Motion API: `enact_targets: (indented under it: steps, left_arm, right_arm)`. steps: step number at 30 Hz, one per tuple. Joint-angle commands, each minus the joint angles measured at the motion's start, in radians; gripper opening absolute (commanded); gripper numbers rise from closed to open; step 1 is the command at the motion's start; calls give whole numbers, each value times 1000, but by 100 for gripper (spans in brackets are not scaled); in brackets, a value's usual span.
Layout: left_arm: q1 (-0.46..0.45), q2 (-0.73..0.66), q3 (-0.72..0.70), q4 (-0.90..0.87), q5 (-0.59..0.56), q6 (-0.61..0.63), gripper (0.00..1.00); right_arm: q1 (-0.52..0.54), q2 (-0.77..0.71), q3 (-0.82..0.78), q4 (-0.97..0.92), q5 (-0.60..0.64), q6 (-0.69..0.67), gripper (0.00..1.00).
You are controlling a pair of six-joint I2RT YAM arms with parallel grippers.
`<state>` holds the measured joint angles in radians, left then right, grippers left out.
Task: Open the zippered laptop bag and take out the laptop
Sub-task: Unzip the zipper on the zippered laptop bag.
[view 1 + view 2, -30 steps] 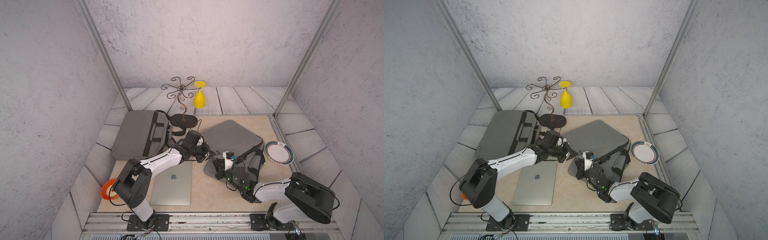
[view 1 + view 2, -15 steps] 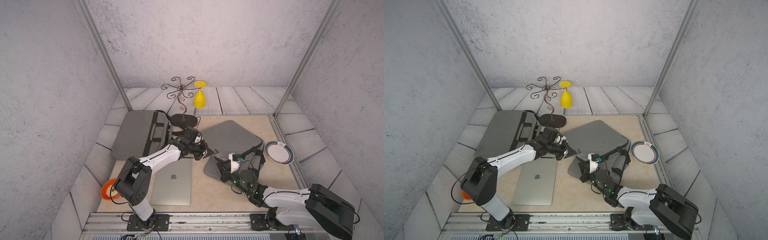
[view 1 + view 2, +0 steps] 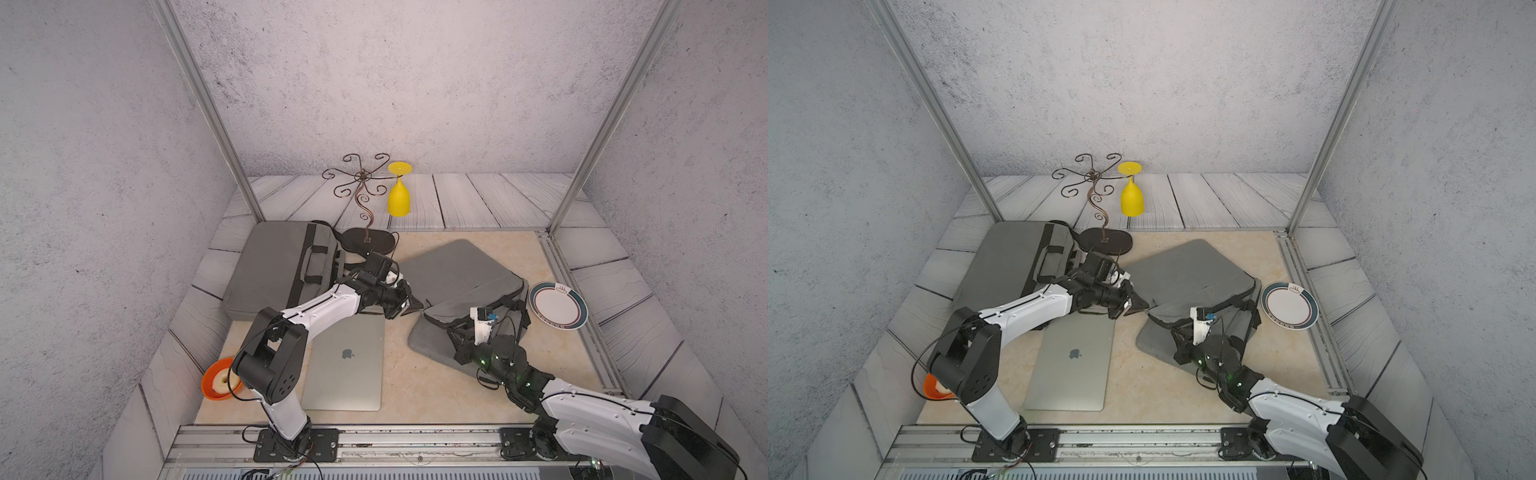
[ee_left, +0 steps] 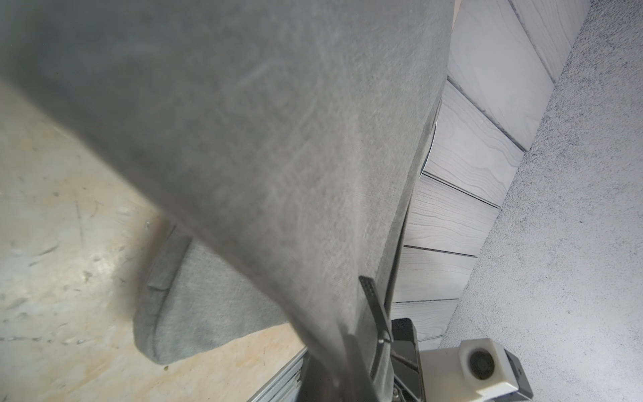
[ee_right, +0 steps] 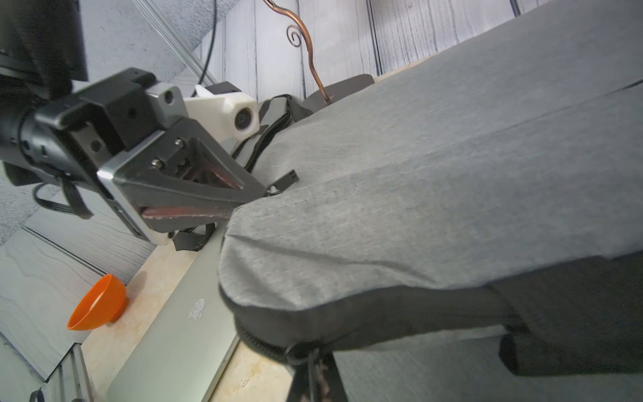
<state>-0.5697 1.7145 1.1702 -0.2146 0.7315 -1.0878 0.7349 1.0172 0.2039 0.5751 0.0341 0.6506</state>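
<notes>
The soft grey fabric laptop bag sits mid-table and looks floppy, so grab it by a seam. The flat silver laptop lies just near-left of it, stiff and slick, an edge-grab job. The left gripper reaches low across, pinching the bag's left corner, while the right gripper, in from near-right, clamps what's probably the zipper pull.

Bag: grey woven cloth, matt. Laptop: smooth silver metal, satin. Plate: glossy. Stand: coppery wire.
</notes>
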Motion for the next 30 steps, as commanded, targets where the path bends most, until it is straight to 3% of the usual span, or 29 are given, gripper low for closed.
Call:
enact_targets:
  steps: [1, 9, 12, 15, 21, 30]
  left_arm:
    - [40, 9, 36, -8, -11, 50, 0]
    - [60, 4, 29, -14, 5, 64, 0]
    - [60, 14, 26, -7, 16, 61, 0]
    - [60, 17, 29, -5, 19, 59, 0]
    - [60, 38, 52, -5, 25, 59, 0]
    - [60, 67, 82, -19, 27, 67, 0]
  right_arm:
    - [-76, 13, 16, -102, -28, -9, 0]
    - [-205, 39, 53, -235, -109, -78, 5]
    - [-209, 62, 118, -335, -162, -192, 18]
    - [-208, 35, 152, -423, -135, -274, 31]
    - [-208, -21, 186, -594, -89, -407, 45]
    - [-187, -20, 152, -503, -148, -485, 47]
